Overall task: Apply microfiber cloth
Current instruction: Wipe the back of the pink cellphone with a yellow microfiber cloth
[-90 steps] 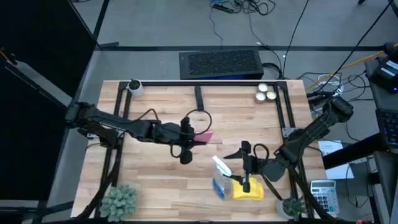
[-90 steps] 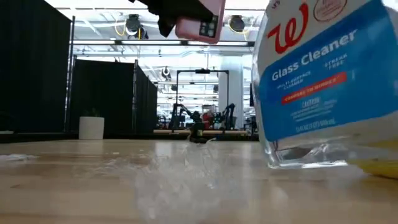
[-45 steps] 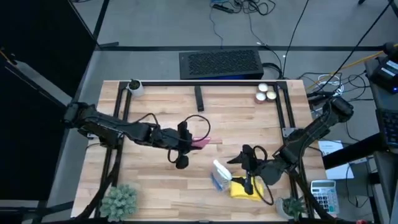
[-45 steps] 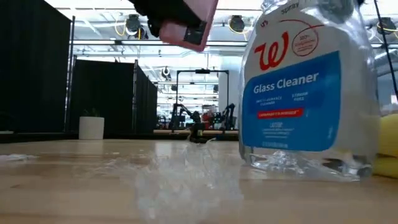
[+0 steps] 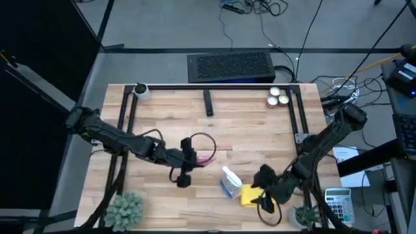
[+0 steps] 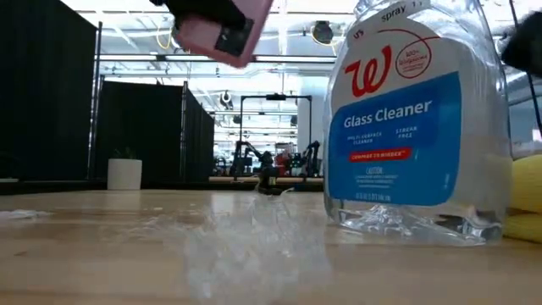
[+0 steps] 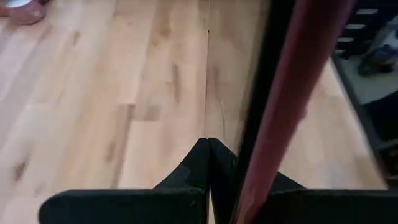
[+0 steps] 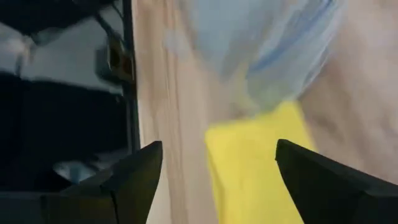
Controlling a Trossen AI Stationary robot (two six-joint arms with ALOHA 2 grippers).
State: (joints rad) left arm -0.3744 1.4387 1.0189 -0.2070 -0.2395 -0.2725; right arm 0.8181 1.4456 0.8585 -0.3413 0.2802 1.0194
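The yellow microfiber cloth (image 5: 249, 195) lies flat on the table near its near edge, just right of the clear spray bottle (image 5: 229, 182), which stands upright (image 6: 415, 127). My right gripper (image 5: 265, 195) is open at the cloth's right side. In its wrist view the cloth (image 8: 255, 162) shows between and beyond the two spread fingers. My left gripper (image 5: 185, 160) is at mid-table, shut on a phone in a pink case (image 5: 208, 158), which is high above the table in the low view (image 6: 216, 34). My left gripper pinches the phone between its two fingers at the phone's left end (image 7: 245, 186), the fingers reaching level from the table's left. The phone is lifted clear of the table and tilted, its free end (image 5: 213, 156) toward the table's right.
A potted plant (image 5: 125, 209) stands at the near left corner and another (image 5: 304, 214) at the near right. A white cup (image 5: 140, 90) and small white rounds (image 5: 278, 96) sit along the far edge. A black bar (image 5: 208, 103) lies at the far middle.
My left gripper has carried the phone toward the table's near left. The spray bottle has gone from tilted to standing upright. My right gripper has drawn back from the bottle toward the near right, over the cloth.
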